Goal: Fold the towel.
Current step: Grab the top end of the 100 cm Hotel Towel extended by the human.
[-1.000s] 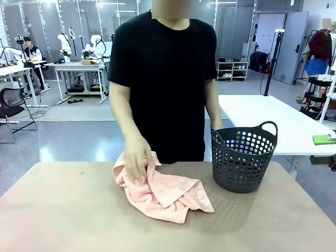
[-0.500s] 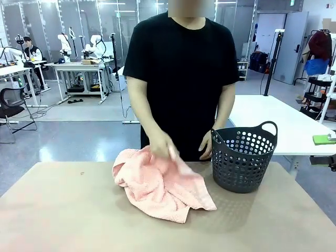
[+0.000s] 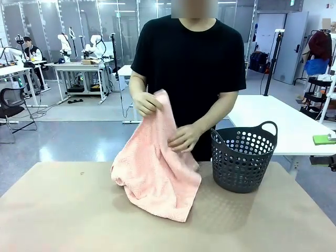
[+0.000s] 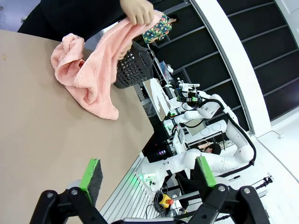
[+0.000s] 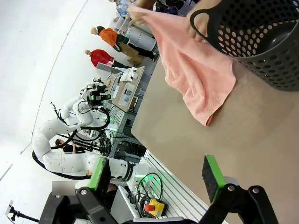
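The person at the far side holds the salmon-pink towel (image 3: 156, 168) up by its top with both hands; one hand (image 3: 145, 103) grips the upper corner, the other hand (image 3: 184, 138) pinches its right edge. The towel's lower part still rests bunched on the table. The towel (image 4: 93, 74) also hangs from a hand in the left wrist view, and the towel (image 5: 196, 74) drapes beside the basket in the right wrist view. My left gripper (image 4: 147, 175) is open with nothing between its green pads. My right gripper (image 5: 159, 179) is open too, well short of the towel.
A dark grey perforated basket (image 3: 244, 157) with handles stands on the brown table (image 3: 63, 215) right of the towel. The basket (image 5: 261, 37) sits close in the right wrist view. A white table (image 3: 278, 123) stands behind the person.
The person has lifted the towel from a crumpled heap on the table, raising its top corner to chest height and taking its right edge with the other hand. Both grippers stay open.
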Tool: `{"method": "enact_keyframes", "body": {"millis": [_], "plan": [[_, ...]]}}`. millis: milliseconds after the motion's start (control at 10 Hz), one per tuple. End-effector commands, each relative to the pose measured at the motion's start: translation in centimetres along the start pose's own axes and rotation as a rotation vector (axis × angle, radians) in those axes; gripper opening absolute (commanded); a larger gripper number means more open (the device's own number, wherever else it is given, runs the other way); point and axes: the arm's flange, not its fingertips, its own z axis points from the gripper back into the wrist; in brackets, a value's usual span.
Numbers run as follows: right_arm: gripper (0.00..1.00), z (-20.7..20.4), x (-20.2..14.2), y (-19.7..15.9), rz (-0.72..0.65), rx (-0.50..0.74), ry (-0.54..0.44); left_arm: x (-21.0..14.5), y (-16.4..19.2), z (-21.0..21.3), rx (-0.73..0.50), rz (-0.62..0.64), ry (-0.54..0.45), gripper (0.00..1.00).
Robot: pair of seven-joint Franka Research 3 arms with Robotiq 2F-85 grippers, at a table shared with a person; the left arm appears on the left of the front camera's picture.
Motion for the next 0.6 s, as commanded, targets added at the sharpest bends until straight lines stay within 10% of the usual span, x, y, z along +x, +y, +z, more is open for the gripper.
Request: {"method": "enact_keyframes", "body": {"millis": [0,500], "plan": [[1.0,-0.06,0.3,-0.04,0.019,0.009,-0.011,-0.04,0.01,0.06,-0.016,-0.008,-0.001,1.0],[1.0,-0.06,0.3,-0.04,0.019,0.009,-0.011,-0.04,0.01,0.06,-0.016,-0.008,-0.001,1.0]]}}
